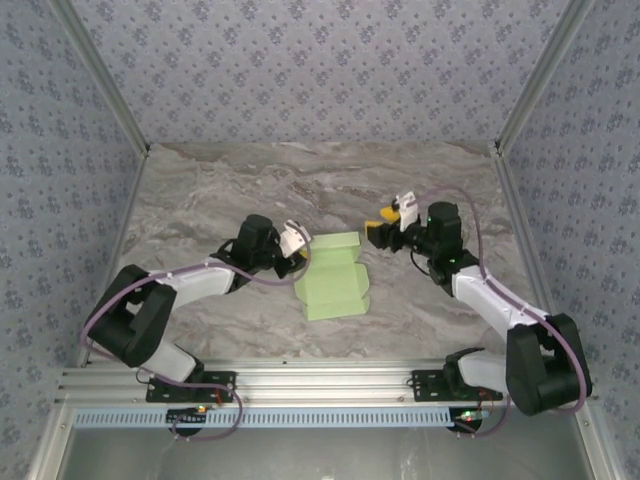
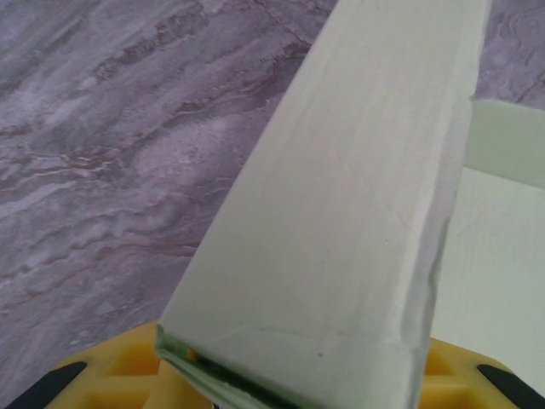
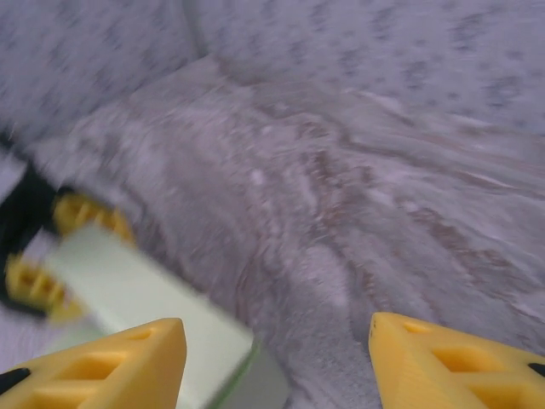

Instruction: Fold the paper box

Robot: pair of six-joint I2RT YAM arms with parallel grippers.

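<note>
The box (image 1: 332,277) is lying at the centre of the top view on the marbled counter (image 1: 200,190), partly folded. The left arm (image 1: 195,285) is reaching in from the lower left, and the left jaws are clamping the box at its left edge. In the left wrist view a folded pale green wall is rising from between the left fingers (image 2: 111,379) at the bottom edge toward the upper right, with a flat panel of the box showing at the right. The right arm (image 1: 490,295) is coming in from the lower right. The right jaws are standing apart just beside the box's upper right corner, gripping nothing. In the blurred right wrist view the right fingers (image 3: 111,362) are sitting wide at the bottom corners with bare counter between them, and the box is lying at the lower left.
</note>
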